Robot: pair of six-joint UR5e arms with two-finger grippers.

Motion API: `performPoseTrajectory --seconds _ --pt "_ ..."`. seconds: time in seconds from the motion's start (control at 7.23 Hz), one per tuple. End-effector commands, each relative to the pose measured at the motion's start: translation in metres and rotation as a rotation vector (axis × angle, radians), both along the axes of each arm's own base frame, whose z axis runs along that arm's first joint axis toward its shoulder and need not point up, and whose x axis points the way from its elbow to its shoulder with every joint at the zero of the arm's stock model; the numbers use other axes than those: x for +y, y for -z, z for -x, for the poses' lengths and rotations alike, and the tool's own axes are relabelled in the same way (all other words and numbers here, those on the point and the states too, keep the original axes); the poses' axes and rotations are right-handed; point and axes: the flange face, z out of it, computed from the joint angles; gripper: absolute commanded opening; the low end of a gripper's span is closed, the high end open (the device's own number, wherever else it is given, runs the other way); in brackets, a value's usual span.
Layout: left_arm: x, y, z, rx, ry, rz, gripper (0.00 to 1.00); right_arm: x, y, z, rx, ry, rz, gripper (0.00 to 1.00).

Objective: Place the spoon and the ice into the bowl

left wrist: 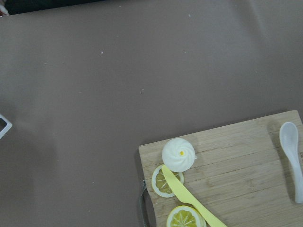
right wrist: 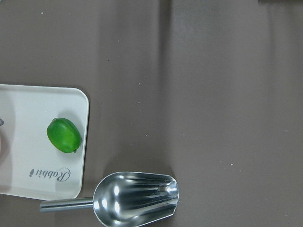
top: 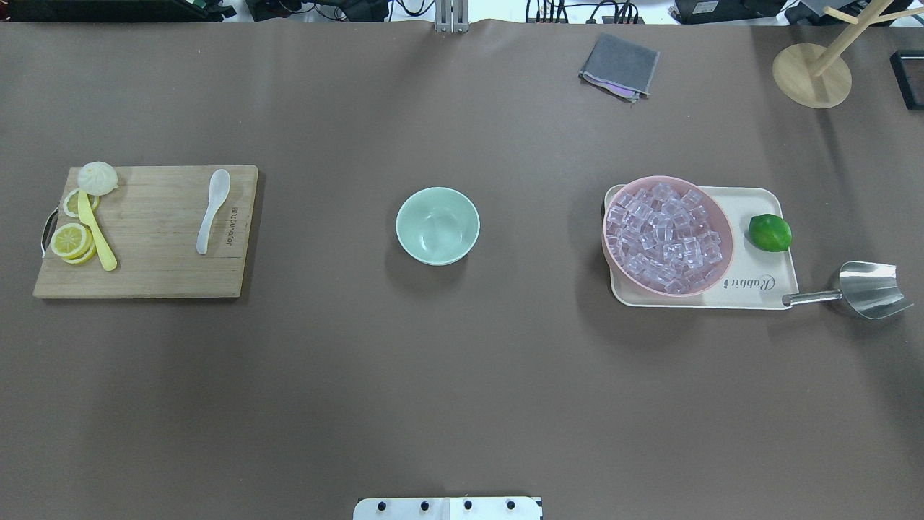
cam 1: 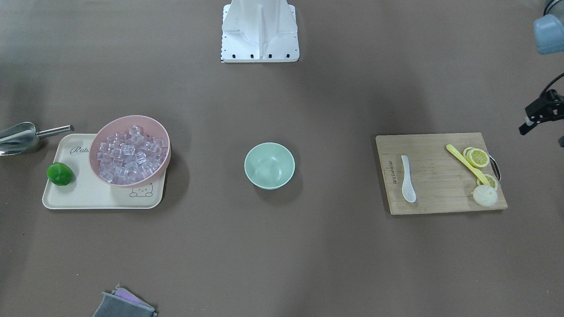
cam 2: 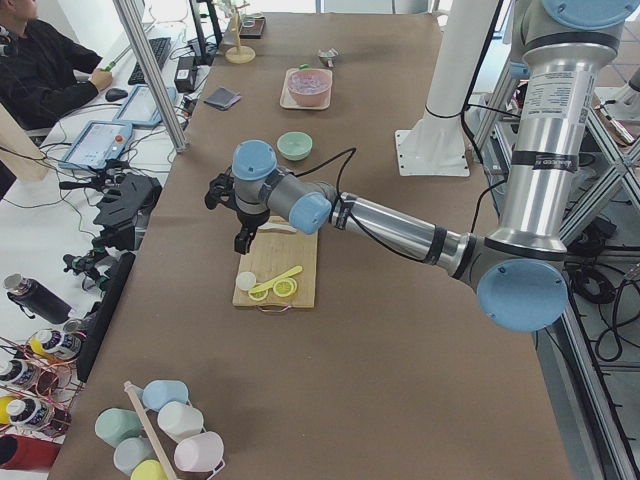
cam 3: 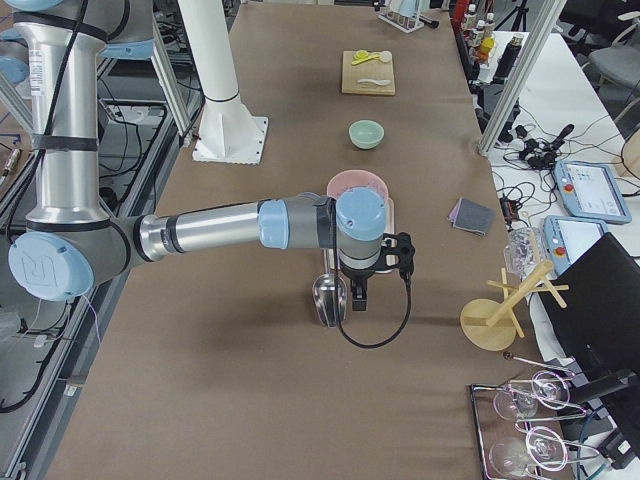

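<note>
The white spoon (cam 1: 408, 180) lies on a wooden cutting board (cam 1: 440, 176); it also shows in the overhead view (top: 211, 211) and the left wrist view (left wrist: 293, 161). The mint-green bowl (cam 1: 269, 166) stands empty at mid-table (top: 437, 225). Many clear ice cubes (cam 1: 130, 154) fill a pink bowl (cam 1: 98, 132) on a cream tray (cam 1: 88, 193). My left gripper (cam 2: 243, 240) hangs above the board's outer end. My right gripper (cam 3: 358, 295) hangs above a steel scoop (cam 3: 328, 298). Both are open.
A long yellow knife (cam 1: 467, 164), lemon slices (cam 1: 478, 157) and a white bun (cam 1: 484, 195) share the board. A green lime (cam 1: 60, 173) sits on the tray. The steel scoop (top: 866, 289) lies beside the tray. A grey cloth (top: 619, 66) and a wooden stand (top: 812, 72) sit at the far edge.
</note>
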Motion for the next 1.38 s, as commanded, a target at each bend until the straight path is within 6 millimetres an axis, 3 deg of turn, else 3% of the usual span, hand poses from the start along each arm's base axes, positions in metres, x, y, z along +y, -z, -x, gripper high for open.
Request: performPoseTrajectory --seconds 0.0,0.14,0.28,0.42,0.69,0.83,1.25 --pt "-0.007 0.051 -0.083 0.059 -0.029 0.066 0.92 0.023 -0.009 0.003 -0.022 -0.003 -0.035 1.00" --pt "-0.009 0.062 -0.127 0.018 -0.015 0.063 0.88 0.021 -0.013 0.006 -0.012 0.003 -0.026 1.00" --pt "-0.012 0.063 -0.174 -0.081 0.017 0.007 0.97 0.018 -0.009 0.012 -0.022 0.006 -0.012 1.00" --pt "-0.012 0.062 -0.196 -0.107 0.008 -0.001 0.98 0.013 -0.005 0.028 -0.018 0.007 0.019 1.00" --pt "-0.002 0.048 -0.227 -0.114 -0.001 0.058 0.98 0.006 0.000 0.049 -0.019 0.026 0.044 1.00" --pt "-0.003 0.036 -0.232 -0.126 -0.003 0.075 0.98 0.005 0.002 0.058 -0.019 0.036 0.052 1.00" --pt "0.001 -0.006 -0.266 -0.131 0.033 0.074 0.97 0.002 0.009 0.064 -0.024 0.035 0.055 1.00"
